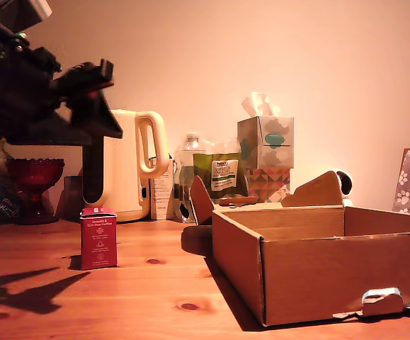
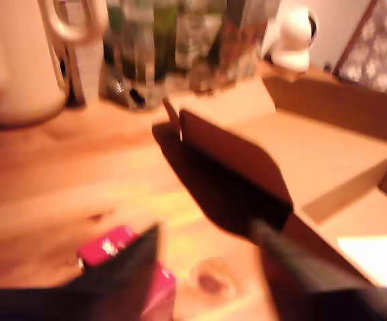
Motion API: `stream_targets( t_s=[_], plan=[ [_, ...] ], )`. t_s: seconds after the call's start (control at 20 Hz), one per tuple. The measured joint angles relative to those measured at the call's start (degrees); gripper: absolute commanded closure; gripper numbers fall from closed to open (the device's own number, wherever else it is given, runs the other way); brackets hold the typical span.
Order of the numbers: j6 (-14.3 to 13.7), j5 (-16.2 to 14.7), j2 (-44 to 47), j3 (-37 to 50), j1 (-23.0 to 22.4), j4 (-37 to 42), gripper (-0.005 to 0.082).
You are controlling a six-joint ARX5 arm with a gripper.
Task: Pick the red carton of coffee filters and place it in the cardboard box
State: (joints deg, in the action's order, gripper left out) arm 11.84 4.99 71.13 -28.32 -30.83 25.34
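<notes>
Red carton of coffee filters (image 1: 98, 239) stood upright on the wooden table (image 1: 148, 297), in front of the cream kettle (image 1: 123, 166) and well apart from the cardboard box (image 1: 311, 265) at the exterior view's right. Gripper (image 2: 206, 231) hung above the carton without touching it; jaws spread, nothing between them. Tissue boxes (image 1: 265, 142) and red goblet (image 1: 35, 177) stood along the back. Wrist view was blurred.

**One of most kinds**

The counter (image 1: 155, 297) carries one red carton of coffee filters (image 1: 98, 239), one cardboard box (image 1: 311, 273), one cream kettle (image 1: 123, 166), two tissue boxes (image 1: 265, 142), one dark red glass goblet (image 1: 35, 183), one clear bottle (image 1: 188, 166), one green-labelled bag (image 1: 222, 173) and one white camera (image 1: 345, 184).
</notes>
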Motion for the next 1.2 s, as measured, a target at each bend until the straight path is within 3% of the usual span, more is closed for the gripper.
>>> stream_targets(
  t_s=[0.15,0.75,1.0,1.2],
  plan=[
    [0.0,3.43,3.43,-0.04,0.0,0.44,0.0162],
    [0.22,10.12,25.38,-11.3,0.07,0.92,0.0163],
    [1.29,10.78,26.21,-13.25,0.07,-0.9,0.0221],
    [1.03,11.72,24.92,-14.12,0.07,-5.79,0.022]
  ],
)
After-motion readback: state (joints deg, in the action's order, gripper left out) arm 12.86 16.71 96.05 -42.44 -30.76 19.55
